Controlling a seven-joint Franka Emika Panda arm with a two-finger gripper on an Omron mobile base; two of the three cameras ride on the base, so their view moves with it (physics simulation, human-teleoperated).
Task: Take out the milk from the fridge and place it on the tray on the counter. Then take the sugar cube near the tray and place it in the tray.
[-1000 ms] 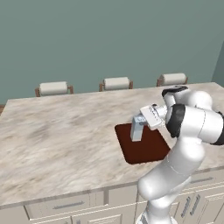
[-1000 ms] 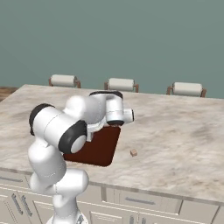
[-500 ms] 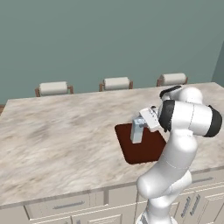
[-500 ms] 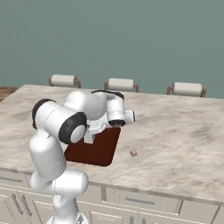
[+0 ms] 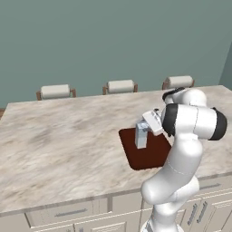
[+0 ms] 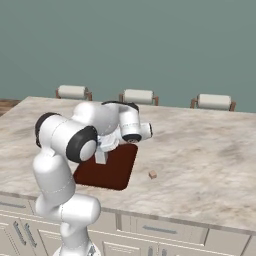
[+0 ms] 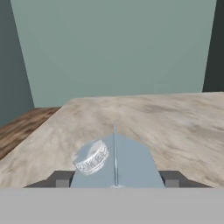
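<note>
Milk stood upright on the far part of the tray, its long axis vertical, the light blue gabled top and round cap close under the hand camera. The gripper sat at the carton's top, one dark finger tip on either side of it, so it appeared to be closed on the carton; whether it had begun to let go I cannot tell. The tray lay on the counter near the front edge. The sugar cube rested on the bare counter just beside the tray, on its right side, apart from the carton. Three stools stood beyond the counter's far edge.
</note>
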